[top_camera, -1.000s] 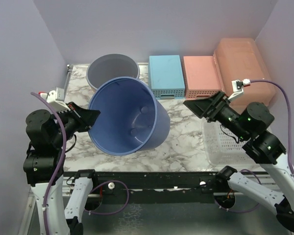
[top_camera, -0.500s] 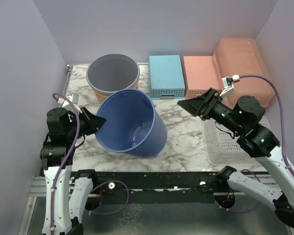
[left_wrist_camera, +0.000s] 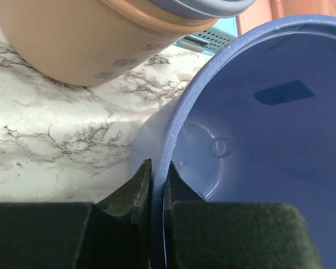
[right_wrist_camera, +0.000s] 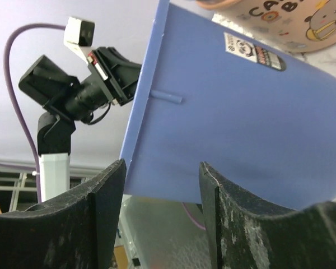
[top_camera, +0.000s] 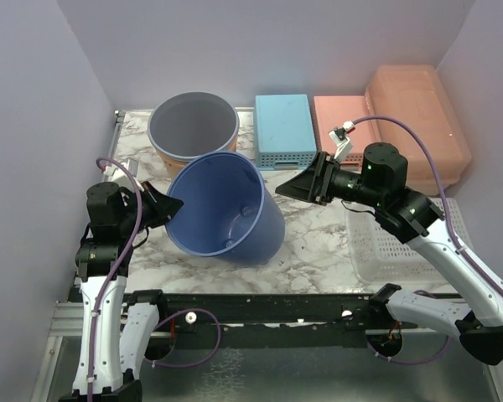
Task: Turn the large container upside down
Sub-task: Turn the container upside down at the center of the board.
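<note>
Found the large container [top_camera: 226, 209], the big blue round bucket, tipped partway over on the marble table [top_camera: 314, 243], just in front of the orange bucket [top_camera: 193, 126], mouth turned up and toward the left arm. Saw the left gripper [left_wrist_camera: 157, 174] pinching the blue rim, one finger inside the wall and one outside, pressed close on the thin plastic. Saw the right gripper [top_camera: 295, 186] with fingers spread wide, aimed at the outer wall on the opposite side and just beside it; could not tell whether touching. Judged the task nearly done: still leaning, yet mouth already facing up, so only the last of the tilt left to do, plus the setting down on the base. Counted one blue bucket, one orange bucket with a grey inside, one light-blue perforated box [top_camera: 285, 130], one pink perforated box [top_camera: 344, 126], one peach lidded box [top_camera: 419, 117] at the far right corner, and one white perforated basket [top_camera: 377, 247] under the right arm; also two arms and two grippers.
</note>
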`<state>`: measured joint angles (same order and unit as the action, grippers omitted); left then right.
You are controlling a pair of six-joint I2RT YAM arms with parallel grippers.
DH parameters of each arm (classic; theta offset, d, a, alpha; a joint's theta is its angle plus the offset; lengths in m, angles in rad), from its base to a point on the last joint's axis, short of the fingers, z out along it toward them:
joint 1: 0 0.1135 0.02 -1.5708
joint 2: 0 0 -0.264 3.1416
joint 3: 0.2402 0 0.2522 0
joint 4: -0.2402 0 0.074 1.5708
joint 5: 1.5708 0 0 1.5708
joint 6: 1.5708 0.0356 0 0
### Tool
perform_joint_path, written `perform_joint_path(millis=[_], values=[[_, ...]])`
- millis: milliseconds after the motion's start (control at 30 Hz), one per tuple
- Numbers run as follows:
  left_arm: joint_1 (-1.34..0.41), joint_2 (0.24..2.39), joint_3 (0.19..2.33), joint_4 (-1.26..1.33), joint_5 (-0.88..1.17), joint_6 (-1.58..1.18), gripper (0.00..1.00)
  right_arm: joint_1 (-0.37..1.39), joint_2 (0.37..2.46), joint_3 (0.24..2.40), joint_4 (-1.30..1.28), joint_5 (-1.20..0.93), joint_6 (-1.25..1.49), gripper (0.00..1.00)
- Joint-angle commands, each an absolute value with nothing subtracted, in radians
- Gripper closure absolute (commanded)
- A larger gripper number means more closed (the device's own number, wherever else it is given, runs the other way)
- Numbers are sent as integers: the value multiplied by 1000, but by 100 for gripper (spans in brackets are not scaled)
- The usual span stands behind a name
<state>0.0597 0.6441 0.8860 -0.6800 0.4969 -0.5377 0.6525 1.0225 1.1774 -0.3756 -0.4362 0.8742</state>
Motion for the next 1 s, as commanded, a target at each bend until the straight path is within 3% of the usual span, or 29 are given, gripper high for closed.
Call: perform_joint_path(millis=[0, 967], values=[[64, 677, 892, -592, 500, -527, 100, 653, 1045, 1231, -381, -541, 846, 42], [-43, 694, 835, -532, 398, -538, 100, 658, 1154, 1187, -333, -587, 901, 55]])
